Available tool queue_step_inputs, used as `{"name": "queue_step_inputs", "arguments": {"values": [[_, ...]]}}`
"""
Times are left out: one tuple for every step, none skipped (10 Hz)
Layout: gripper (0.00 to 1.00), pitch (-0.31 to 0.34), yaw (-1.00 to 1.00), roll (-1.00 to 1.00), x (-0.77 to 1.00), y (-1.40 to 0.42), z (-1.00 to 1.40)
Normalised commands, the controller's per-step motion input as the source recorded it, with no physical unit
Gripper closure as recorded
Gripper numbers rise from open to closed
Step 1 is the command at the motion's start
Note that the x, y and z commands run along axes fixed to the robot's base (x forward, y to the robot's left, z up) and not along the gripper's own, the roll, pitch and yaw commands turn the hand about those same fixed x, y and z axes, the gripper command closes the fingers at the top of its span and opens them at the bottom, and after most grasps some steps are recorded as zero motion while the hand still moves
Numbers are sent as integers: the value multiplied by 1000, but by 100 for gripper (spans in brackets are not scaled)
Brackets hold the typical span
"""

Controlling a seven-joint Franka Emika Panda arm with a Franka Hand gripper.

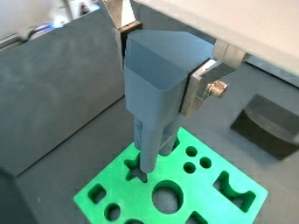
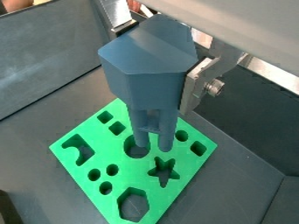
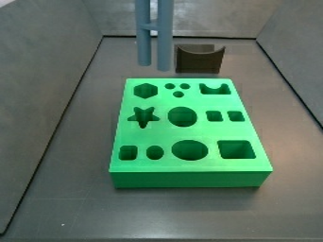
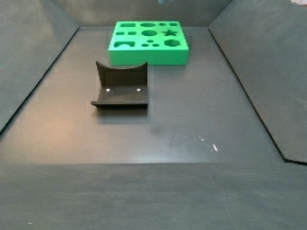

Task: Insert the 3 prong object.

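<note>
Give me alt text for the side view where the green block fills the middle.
A blue-grey pronged piece hangs from above, over the far edge of a green block cut with shaped holes. The dark fixture stands behind the block on the grey floor; the pincer itself is out of frame.

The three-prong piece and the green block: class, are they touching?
Apart. In a side view the blue three-prong piece, held in the gripper, hangs with dark floor visible between its prong tips and the green block.
</note>
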Motion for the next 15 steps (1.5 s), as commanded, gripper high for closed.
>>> {"name": "queue_step_inputs", "arguments": {"values": [[100, 10, -731, 274, 323, 23, -743], [100, 0, -486, 281, 60, 311, -763], [100, -24, -431, 280, 0, 389, -763], [100, -13, -483, 266, 0, 351, -766], [100, -71, -517, 276, -17, 314, -677], [100, 0, -514, 299, 20, 283, -706], [100, 0, -434, 220, 243, 340, -571], [100, 3, -400, 123, 334, 291, -340], [100, 7, -374, 79, 389, 254, -283], [100, 10, -343, 40, 534, 151, -300], [100, 4, -406, 0, 654, 77, -289], [100, 0, -440, 0, 609, 9, -294], [100, 0, -554, -3, 631, 0, -366], [100, -10, -451, 0, 431, 6, -380], [100, -123, -214, -36, 74, 63, -477]]}}
